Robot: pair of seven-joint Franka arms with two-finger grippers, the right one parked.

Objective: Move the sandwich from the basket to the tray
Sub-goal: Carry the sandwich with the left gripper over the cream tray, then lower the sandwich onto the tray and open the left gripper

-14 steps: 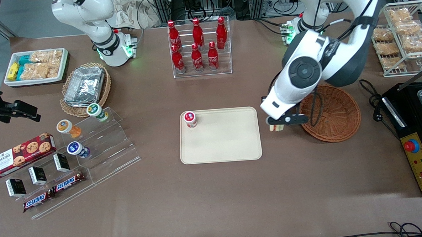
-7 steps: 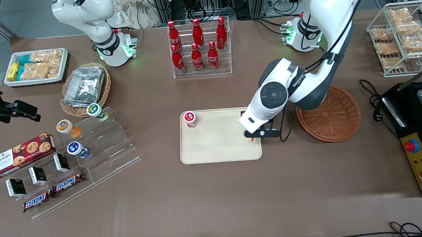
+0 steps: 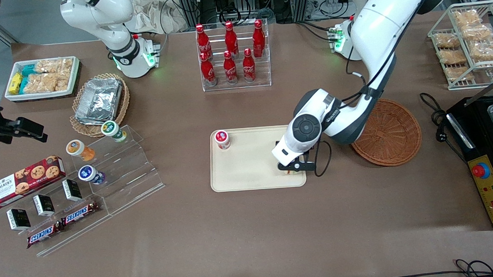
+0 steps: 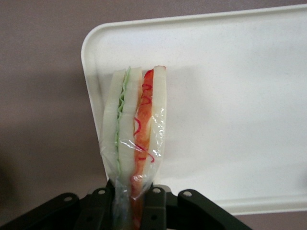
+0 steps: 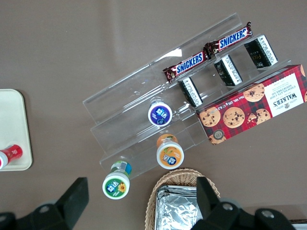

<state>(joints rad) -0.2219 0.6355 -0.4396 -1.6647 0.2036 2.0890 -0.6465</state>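
Front view: the working arm's white wrist housing is covering most of the gripper (image 3: 291, 167) at centre-right of the frame, so only a sliver of the sandwich (image 3: 288, 171) is peeking out under the black fingers. The arm is reaching down from the upper right of the frame, its forearm crossing above the rim of the empty basket (image 3: 390, 133), and the wrist is hanging over the corner of the tray (image 3: 256, 171) that is nearest the camera at the basket's end. A small red-lidded jar (image 3: 222, 139) is standing in the tray's upper-left corner, well apart from the gripper.

Left wrist view: the fingers (image 4: 154, 207) are pinching the plastic-wrapped sandwich (image 4: 135, 136) by one end, closed tight on it, though the gripped tip is hidden between them. The wedge is standing on edge over the tray (image 4: 230, 96), close to a rounded corner; whether it is touching the surface is not clear.
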